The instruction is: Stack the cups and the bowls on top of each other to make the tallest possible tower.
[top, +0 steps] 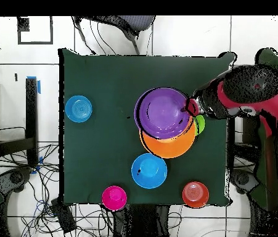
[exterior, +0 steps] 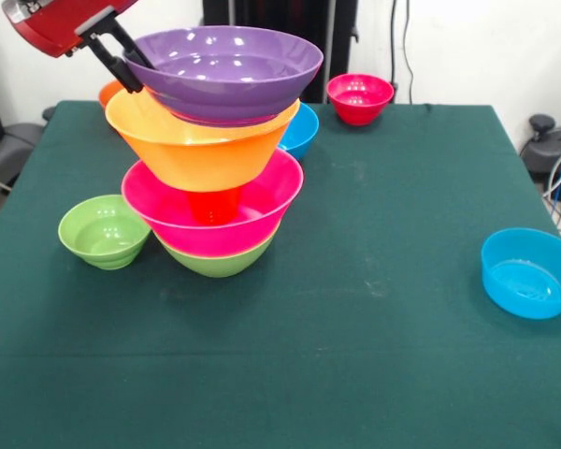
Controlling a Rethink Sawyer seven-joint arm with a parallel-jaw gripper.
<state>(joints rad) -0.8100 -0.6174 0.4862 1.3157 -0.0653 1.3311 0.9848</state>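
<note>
Table (exterior: 374, 309): green cloth, tower (exterior: 215, 159) left of centre in the front view. You have a green bowl (exterior: 220, 260) lowest, pink bowl (exterior: 215, 210) in it, a red cup (exterior: 213, 204) standing in the pink one, the large orange bowl (exterior: 201, 140) resting on that cup, and the purple bowl (exterior: 226, 70) on top. The upper two sit off-centre; from overhead the purple bowl (top: 162, 112) overhangs the orange bowl (top: 173, 141) to one side. The gripper (exterior: 123, 58) has its black fingers straddling the purple rim, pinching it narrowly, so you appear to be setting this bowl down. Judgement: level the bowl before letting go, centre it over the orange one, then open and lift straight up, since a sideways drag could tip the whole stack. Loose pieces: a blue bowl (exterior: 531, 273) near the table's edge, another blue bowl (exterior: 301, 126) behind the tower, a small green bowl (exterior: 104, 230) just beside its base, a small red bowl (exterior: 359, 97) at the far side, a small orange bowl (exterior: 108, 93) mostly hidden.
</note>
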